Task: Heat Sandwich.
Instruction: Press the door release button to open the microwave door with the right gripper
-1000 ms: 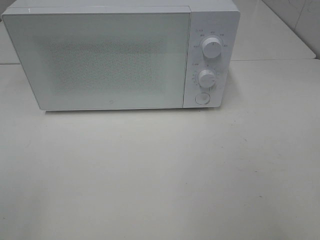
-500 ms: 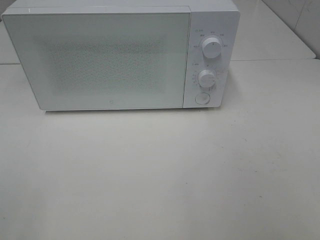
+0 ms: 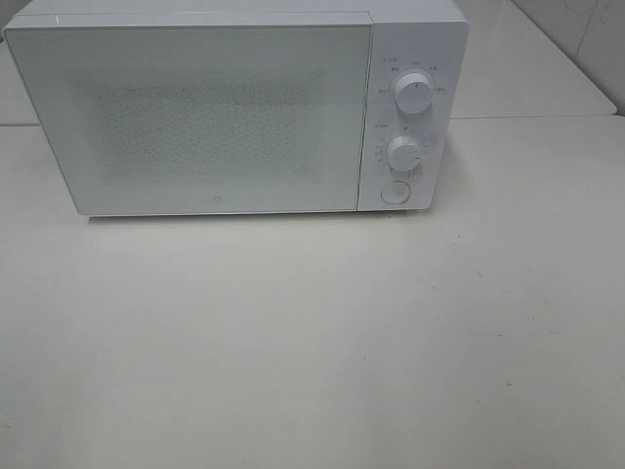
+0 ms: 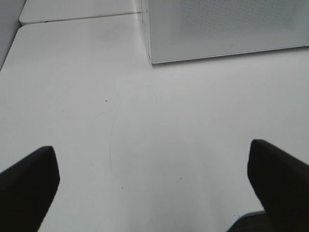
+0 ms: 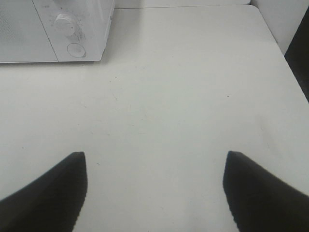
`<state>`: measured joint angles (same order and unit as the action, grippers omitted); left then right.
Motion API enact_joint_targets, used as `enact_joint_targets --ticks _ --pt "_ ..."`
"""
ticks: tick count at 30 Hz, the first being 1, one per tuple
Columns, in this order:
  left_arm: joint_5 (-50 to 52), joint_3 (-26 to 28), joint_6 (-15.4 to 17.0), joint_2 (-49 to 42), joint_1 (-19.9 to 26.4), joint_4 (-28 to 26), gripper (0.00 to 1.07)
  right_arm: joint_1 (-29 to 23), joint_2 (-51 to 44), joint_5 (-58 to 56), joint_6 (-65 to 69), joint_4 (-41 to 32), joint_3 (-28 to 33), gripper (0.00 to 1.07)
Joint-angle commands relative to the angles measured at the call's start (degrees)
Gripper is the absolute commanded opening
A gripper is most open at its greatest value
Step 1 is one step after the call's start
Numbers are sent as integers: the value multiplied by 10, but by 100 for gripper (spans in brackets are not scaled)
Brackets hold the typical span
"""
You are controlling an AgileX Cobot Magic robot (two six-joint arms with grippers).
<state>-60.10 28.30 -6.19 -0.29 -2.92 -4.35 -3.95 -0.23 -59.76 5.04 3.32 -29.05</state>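
Left gripper (image 4: 152, 147): fingers spread wide, nothing between them, only table (image 4: 72, 96) below. Right gripper (image 5: 154, 154): same, open, holding nothing. Microwave (image 3: 234, 117) sits ahead of both sets of fingers, well apart, door shut. Sandwich: can't tell where it is, not visible in any view.

High camera facing microwave (image 3: 195, 117), low wrist cameras sharing it
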Motion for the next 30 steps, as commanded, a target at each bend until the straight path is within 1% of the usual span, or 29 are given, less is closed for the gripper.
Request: enact_joint_targets --ticks 1,30 --pt "7 -1 5 -10 2 -5 100 6 -16 2 -2 1 2 76" --pt "7 -1 5 -10 2 -4 100 6 -15 2 -2 1 2 76"
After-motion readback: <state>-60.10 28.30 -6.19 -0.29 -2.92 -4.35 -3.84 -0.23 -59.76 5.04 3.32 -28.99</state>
